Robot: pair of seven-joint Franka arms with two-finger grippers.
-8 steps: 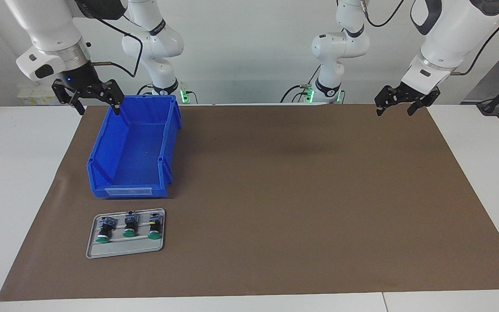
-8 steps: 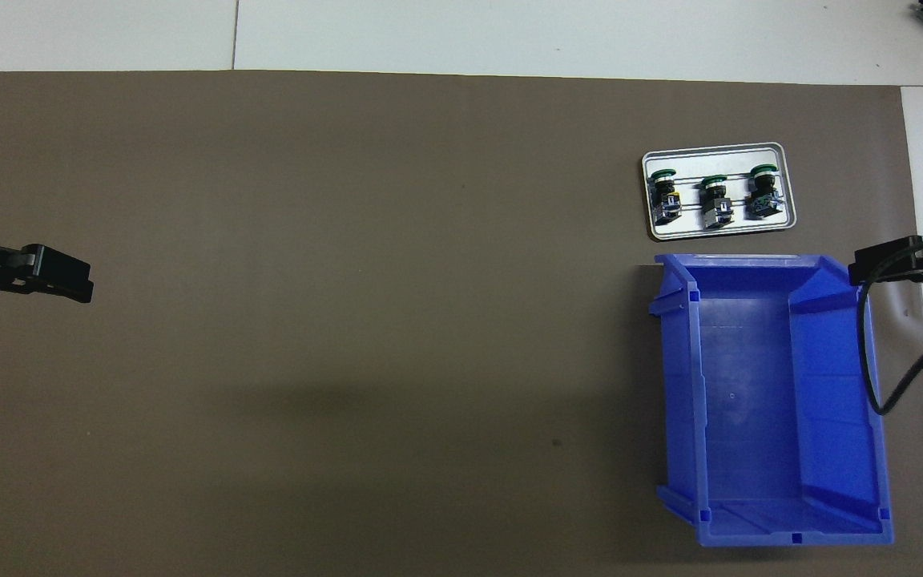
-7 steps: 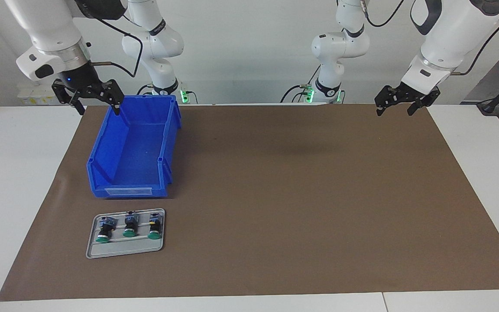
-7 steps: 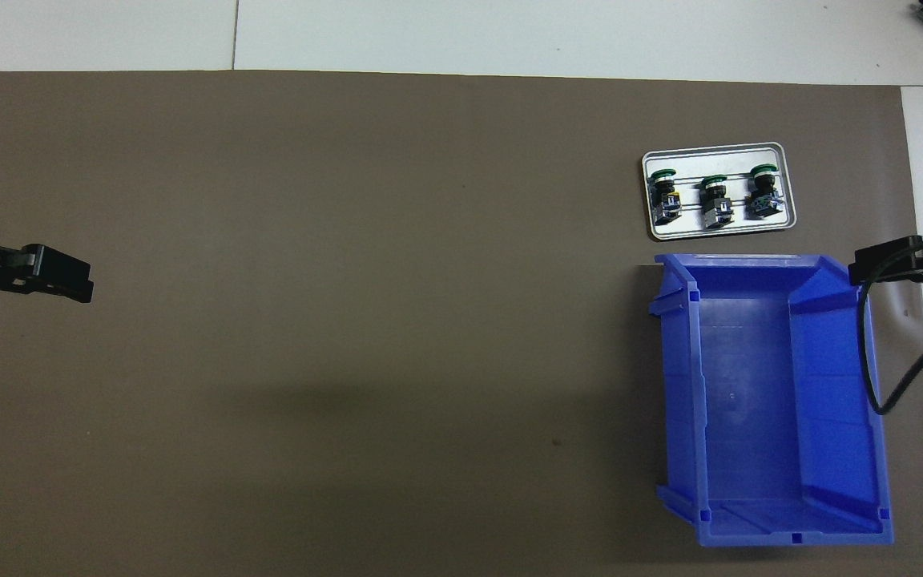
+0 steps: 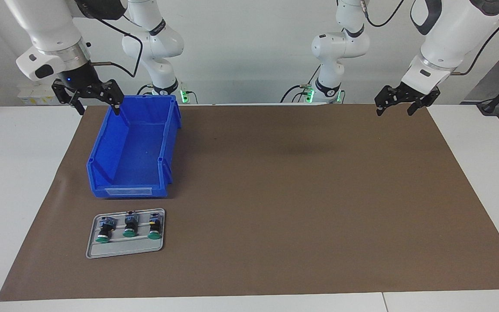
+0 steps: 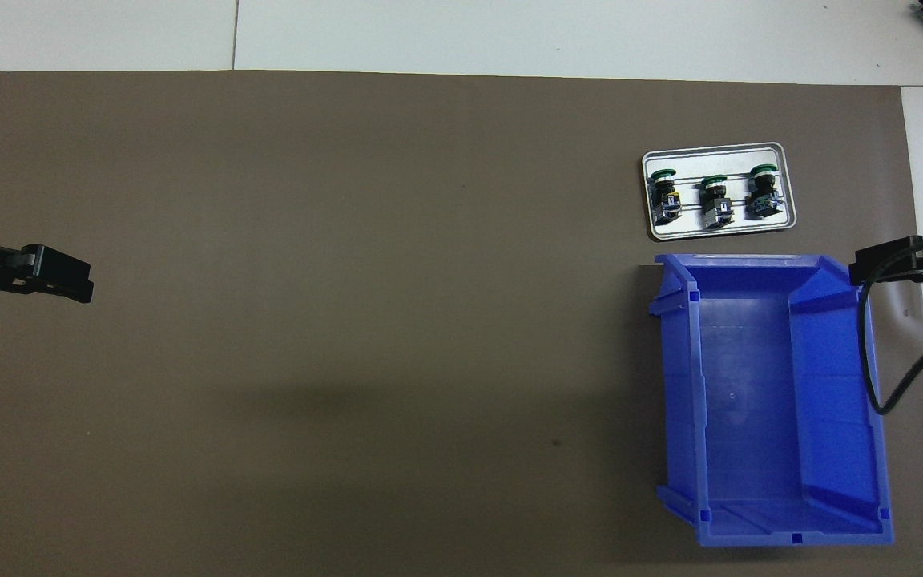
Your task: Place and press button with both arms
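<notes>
Three green-capped buttons (image 5: 129, 227) (image 6: 715, 200) lie side by side on a grey tray (image 5: 124, 252) (image 6: 718, 232), caps pointing away from the robots. The tray sits beside the blue bin (image 5: 102, 151) (image 6: 870, 417), farther from the robots than it. My right gripper (image 5: 98, 109) (image 6: 870, 269) hangs open in the air over the bin's outer wall, holding nothing. My left gripper (image 5: 394, 112) (image 6: 61, 279) hangs open and holding nothing over the mat's edge at the left arm's end of the table.
A brown mat (image 5: 301, 195) (image 6: 349, 320) covers most of the white table. The blue bin holds nothing. A black cable (image 6: 882, 385) from the right arm loops over the bin's outer wall.
</notes>
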